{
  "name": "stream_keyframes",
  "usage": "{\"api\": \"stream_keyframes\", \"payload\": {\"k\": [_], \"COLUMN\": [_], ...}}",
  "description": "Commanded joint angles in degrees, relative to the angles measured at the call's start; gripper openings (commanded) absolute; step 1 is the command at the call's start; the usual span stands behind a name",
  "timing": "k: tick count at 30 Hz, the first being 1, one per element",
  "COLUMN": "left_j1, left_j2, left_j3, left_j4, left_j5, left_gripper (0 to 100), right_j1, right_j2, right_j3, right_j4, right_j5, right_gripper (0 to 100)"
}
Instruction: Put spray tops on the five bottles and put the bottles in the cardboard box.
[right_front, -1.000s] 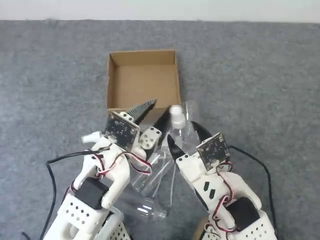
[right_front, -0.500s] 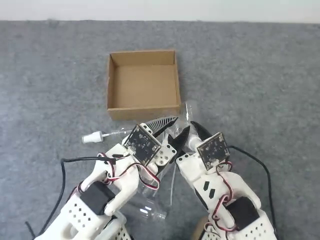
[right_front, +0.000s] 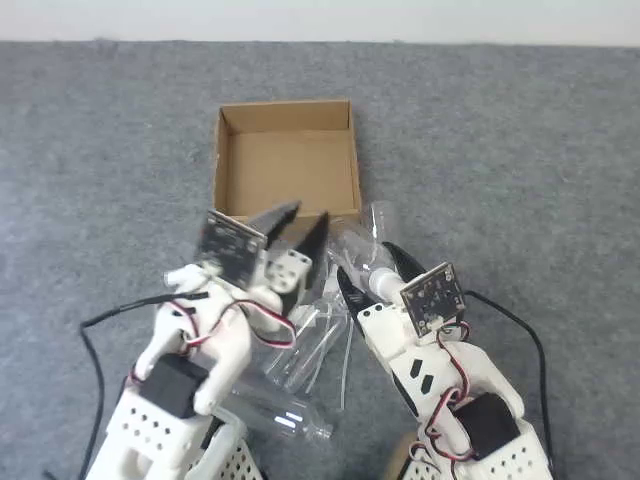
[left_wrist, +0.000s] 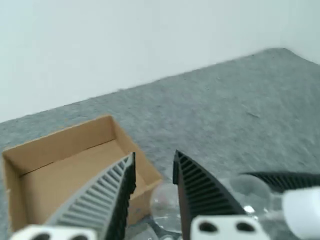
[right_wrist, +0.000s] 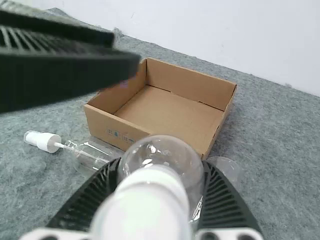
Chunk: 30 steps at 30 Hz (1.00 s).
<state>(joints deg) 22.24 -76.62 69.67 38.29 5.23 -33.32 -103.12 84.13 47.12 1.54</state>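
The open cardboard box (right_front: 228, 121) sits on the grey mat with nothing in it. My left gripper (right_front: 297, 224) hangs open over the box's near wall, its ribbed fingers (left_wrist: 111, 192) spread above the box (left_wrist: 30, 151). My right gripper (right_front: 372, 272) is shut on a clear bottle (right_wrist: 161, 156) with a white spray top (right_wrist: 143, 200), held just right of the box's near corner. Beside the box (right_wrist: 200, 88) lies another clear bottle (right_wrist: 92, 152) with a white spray top (right_wrist: 42, 141).
Several clear bottles lie in a heap (right_front: 312, 340) between the two arms, and one (right_front: 275, 415) rests closer to the bases. Another bottle (right_wrist: 225, 166) lies near the box's corner. The left gripper's dark fingers (right_wrist: 60, 65) loom in the right wrist view. Open mat surrounds the box.
The left gripper swung right to the held bottle half a second ago, then drew back toward the box and now stands open. The right arm has barely shifted.
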Motion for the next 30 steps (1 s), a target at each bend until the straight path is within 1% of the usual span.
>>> {"api": "stream_keyframes", "payload": {"k": [1,6,8,15,19,22,27,30], "left_j1": [-4.66,-12.22,-15.38,-28.04,-33.23,-36.57,-39.82,-42.64], "left_j2": [-1.41,-1.41,-1.41,-1.41,-1.41,-1.41,-1.41,-3.08], "left_j3": [-6.55,-9.80,-11.12,-11.65,-10.68,-6.64,4.53,6.37], "left_j4": [2.64,2.81,3.43,15.38,19.34,18.73,9.93,8.70], "left_j5": [3.87,6.42,6.33,5.98,5.98,5.98,5.98,5.89], "left_gripper": [11,11,11,12,12,12,12,12], "right_j1": [0.84,1.19,1.89,2.07,1.98,1.98,2.07,2.07], "right_j2": [-0.92,-0.92,-0.92,-0.92,-0.84,-0.48,-0.48,-0.40], "right_j3": [-2.90,-2.90,-2.90,-2.90,-2.90,-2.81,-3.08,-3.43], "right_j4": [-0.75,-0.31,-0.40,-0.31,-0.22,-0.22,-0.22,-0.75], "right_j5": [0.00,0.09,-0.26,-0.09,0.09,0.18,0.18,0.79], "right_gripper": [4.8,4.8,4.7,4.7,4.6,4.7,4.8,4.8]}}
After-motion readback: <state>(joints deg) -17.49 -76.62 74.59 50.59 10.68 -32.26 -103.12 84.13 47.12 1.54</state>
